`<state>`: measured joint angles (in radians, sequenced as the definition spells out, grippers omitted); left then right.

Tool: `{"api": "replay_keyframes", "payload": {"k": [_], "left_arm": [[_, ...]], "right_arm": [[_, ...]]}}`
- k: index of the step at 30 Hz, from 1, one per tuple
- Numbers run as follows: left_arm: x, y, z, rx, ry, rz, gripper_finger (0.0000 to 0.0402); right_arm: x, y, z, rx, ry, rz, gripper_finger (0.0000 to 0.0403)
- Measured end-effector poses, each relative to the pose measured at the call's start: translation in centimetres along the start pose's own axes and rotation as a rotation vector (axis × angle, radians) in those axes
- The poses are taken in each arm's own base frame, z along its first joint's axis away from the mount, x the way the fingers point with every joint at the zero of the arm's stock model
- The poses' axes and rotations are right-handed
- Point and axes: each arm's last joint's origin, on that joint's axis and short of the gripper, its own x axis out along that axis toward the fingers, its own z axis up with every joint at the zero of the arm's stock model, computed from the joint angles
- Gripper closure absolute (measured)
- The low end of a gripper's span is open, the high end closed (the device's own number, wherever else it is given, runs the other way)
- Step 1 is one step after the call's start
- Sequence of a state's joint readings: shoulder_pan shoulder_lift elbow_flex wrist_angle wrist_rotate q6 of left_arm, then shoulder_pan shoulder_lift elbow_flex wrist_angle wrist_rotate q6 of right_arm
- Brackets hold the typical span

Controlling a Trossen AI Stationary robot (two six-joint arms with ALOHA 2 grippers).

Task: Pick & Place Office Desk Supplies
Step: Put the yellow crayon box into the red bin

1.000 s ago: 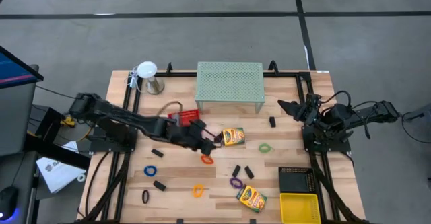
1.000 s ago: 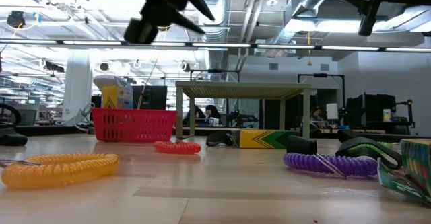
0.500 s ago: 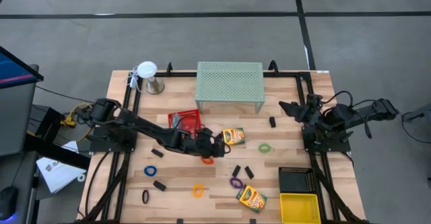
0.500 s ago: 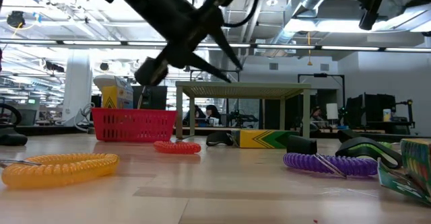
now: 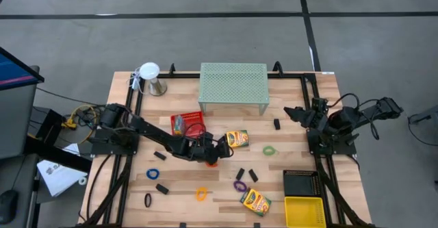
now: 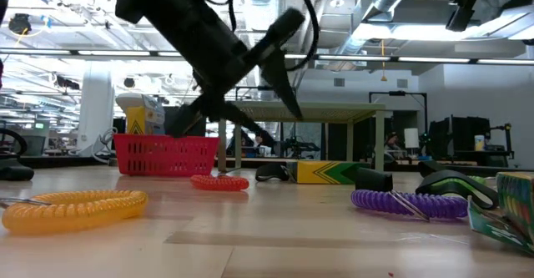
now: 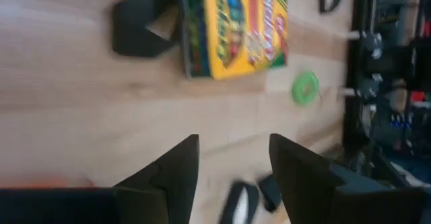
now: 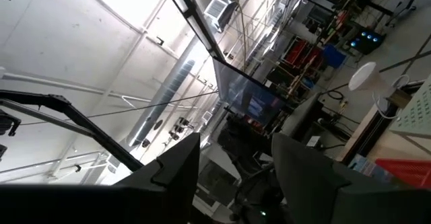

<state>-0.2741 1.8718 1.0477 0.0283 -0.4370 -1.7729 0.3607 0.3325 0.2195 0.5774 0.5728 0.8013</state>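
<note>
Wood-slat table point(image 5: 287, 146), grey concrete floor around it. Left gripper point(image 5: 213, 153) low over mid-table, fingers spread, empty; red elastic loop point(image 6: 219, 182) right under it, crayon box point(image 5: 237, 139) just ahead. The left wrist and high views show the green loop point(image 7: 305, 87) past that box. Right gripper point(image 5: 293, 111) parked at the table edge, fingers apart.

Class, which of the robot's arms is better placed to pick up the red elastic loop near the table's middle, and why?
Left. The left gripper, open, hangs right over the red loop; the right gripper waits at the table's right edge, pointing up.
</note>
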Motion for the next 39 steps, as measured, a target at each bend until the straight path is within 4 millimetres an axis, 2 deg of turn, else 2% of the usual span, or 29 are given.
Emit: {"api": "replay_keyframes", "payload": {"k": [12, 22, 39], "left_arm": [[1.3, 0.3, 1.6, -0.03, -0.091, 0.022, 0.0282], [2.3, 1.1, 1.2, -0.033, -0.064, 0.041, 0.0275], [3.4, 1.6, 2.3, -0.041, -0.059, 0.088, 0.0288]], "right_arm": [[0.0, 0.0, 0.0, 0.003, -0.001, 0.001, 0.022], [-0.1, 0.1, 0.2, 0.007, -0.01, 0.011, 0.022], [-0.2, 0.2, 0.4, -0.002, -0.013, 0.018, 0.022]]}}
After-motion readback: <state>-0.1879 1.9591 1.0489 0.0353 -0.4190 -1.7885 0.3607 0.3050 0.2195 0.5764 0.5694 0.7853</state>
